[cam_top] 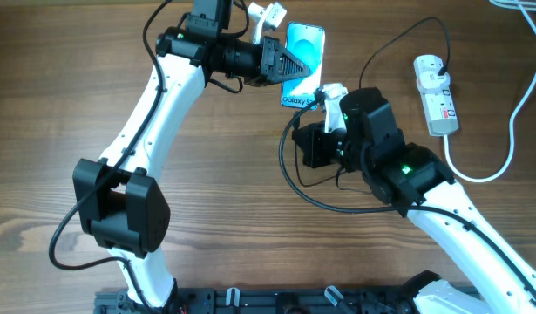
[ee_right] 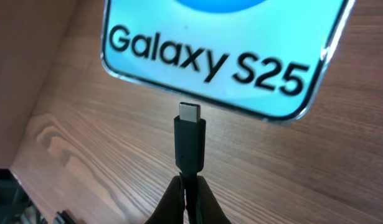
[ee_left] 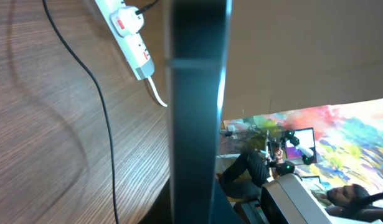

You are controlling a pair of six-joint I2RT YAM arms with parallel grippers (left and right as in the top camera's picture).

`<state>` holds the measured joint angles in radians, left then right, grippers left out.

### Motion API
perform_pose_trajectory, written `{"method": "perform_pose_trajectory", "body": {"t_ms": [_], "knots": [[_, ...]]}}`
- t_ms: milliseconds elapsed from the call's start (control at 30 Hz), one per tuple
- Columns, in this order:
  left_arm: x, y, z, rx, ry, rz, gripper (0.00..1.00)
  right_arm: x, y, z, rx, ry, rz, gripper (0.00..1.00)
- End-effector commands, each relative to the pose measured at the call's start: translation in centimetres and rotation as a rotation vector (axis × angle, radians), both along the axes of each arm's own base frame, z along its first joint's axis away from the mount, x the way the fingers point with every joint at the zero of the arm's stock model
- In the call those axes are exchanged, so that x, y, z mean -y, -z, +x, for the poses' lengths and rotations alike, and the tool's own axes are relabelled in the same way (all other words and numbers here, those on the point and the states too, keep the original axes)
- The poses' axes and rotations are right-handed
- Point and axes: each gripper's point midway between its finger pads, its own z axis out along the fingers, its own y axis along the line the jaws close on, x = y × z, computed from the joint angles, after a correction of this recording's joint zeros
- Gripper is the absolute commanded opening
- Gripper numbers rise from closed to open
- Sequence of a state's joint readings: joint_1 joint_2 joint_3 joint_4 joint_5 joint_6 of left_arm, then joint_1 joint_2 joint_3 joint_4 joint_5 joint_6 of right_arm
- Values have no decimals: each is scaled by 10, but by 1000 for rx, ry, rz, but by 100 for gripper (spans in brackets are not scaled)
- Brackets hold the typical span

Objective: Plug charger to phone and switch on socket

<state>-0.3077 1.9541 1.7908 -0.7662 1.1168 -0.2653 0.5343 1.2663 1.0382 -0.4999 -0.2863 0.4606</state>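
Gripping the phone [cam_top: 307,44], the left gripper [cam_top: 285,63] is holding it beside the right gripper [cam_top: 322,98], and the charger [cam_top: 398,39] is trailing from the socket [cam_top: 436,96]. The left wrist camera is showing the phone [ee_left: 194,112] edge-on. In the right wrist view, closed fingers [ee_right: 172,202] are pinching the charger [ee_right: 190,140], its tip sitting just under the phone's [ee_right: 216,56] lower edge.

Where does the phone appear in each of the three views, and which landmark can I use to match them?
Overhead: the phone is at top centre, with its teal screen visible.
Left wrist: it is the dark edge-on slab running down the middle.
Right wrist: its lower edge with the "Galaxy S25" lettering fills the top, just above the charger connector.
Shared landmark: the wood-grain table.
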Motion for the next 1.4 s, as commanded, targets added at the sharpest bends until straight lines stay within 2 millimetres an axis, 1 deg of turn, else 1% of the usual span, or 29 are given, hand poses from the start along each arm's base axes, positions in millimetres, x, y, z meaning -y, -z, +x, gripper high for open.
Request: {"method": "perform_pose_trajectory", "body": {"t_ms": [0, 100, 167, 933, 1100, 1367], "knots": [[1, -6, -4, 40, 48, -38, 4, 1, -3, 5, 8, 22, -1, 4], [1, -3, -3, 54, 45, -24, 4, 1, -3, 5, 9, 22, 0, 4], [-2, 4, 3, 67, 15, 18, 4, -1, -4, 4, 6, 17, 5, 4], [-1, 1, 1, 66, 26, 0, 4, -1, -3, 2, -7, 9, 6, 4], [-1, 1, -1, 78, 38, 0, 4, -2, 8, 4, -33, 9, -9, 4], [-1, 3, 0, 105, 40, 10, 4, -5, 1, 5, -22, 6, 7, 4]]}}
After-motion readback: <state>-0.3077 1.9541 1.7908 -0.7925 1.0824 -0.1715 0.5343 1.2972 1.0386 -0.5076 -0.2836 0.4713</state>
